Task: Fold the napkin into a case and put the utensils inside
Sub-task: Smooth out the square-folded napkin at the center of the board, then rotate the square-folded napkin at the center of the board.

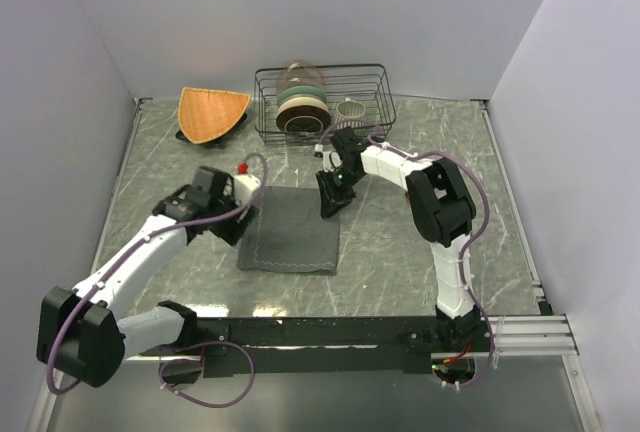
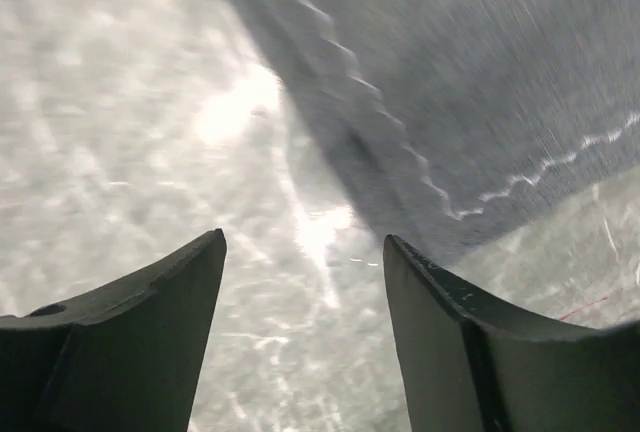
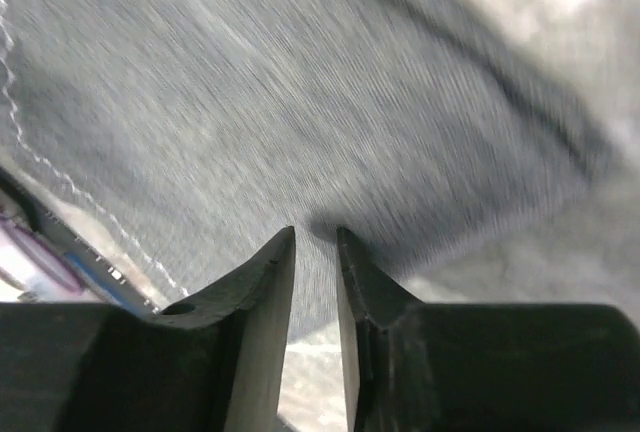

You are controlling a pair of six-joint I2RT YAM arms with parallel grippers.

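Right gripper [image 3: 316, 232] pinches the far right corner of the dark grey napkin [image 1: 290, 232], jaws nearly together on the cloth. Left gripper [image 2: 305, 242] hovers spread wide, holding nothing, just beside the left edge. The napkin lies flat mid-table, white zigzag stitching along its hem.

The dark grey napkin [image 1: 290, 234] lies spread on the middle of the bench [image 1: 400, 252]. The left gripper [image 1: 247, 217] is at its left edge and the right gripper [image 1: 329, 202] at its far right corner. Beyond them stand a wire rack [image 1: 374, 84] holding dishes [image 1: 300, 108] and, to its left, an orange mat [image 1: 212, 114].
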